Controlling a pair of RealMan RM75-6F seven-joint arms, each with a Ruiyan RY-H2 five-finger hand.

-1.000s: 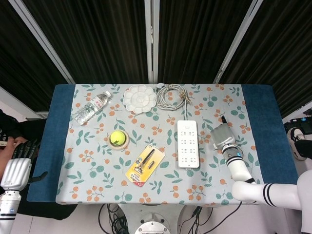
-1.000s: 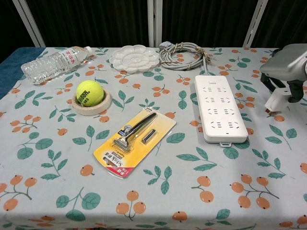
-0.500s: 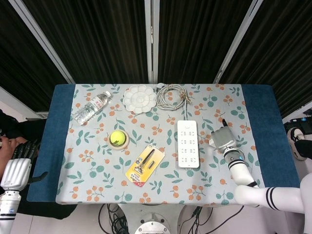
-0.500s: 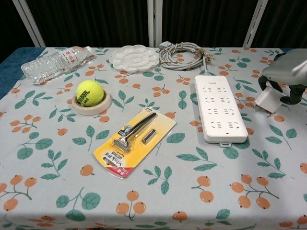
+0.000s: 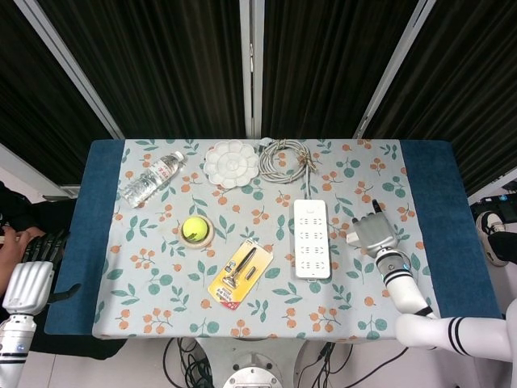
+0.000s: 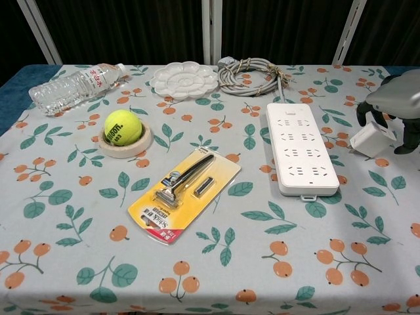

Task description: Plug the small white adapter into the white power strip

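White rectangular plastic power strip [image 6: 301, 148] lies flat, right of centre on the floral tablecloth [image 6: 79, 216]. Right hand [image 6: 396, 107] at right edge, fingers pinching small white cube adapter [image 6: 371, 140] just right of strip. Left hand [image 5: 31, 279] off table's left; fingers' state cannot tell.

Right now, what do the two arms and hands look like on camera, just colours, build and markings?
The right hand has a silver-grey metallic back with dark fingers; behind it, a white wrist with a blue-lit ring, then a rounded white arm with black bands near the elbow. The left hand shows a ribbed white back and dark fingers, on a white forearm with a small blue mark. No loose cables visible on the arms.
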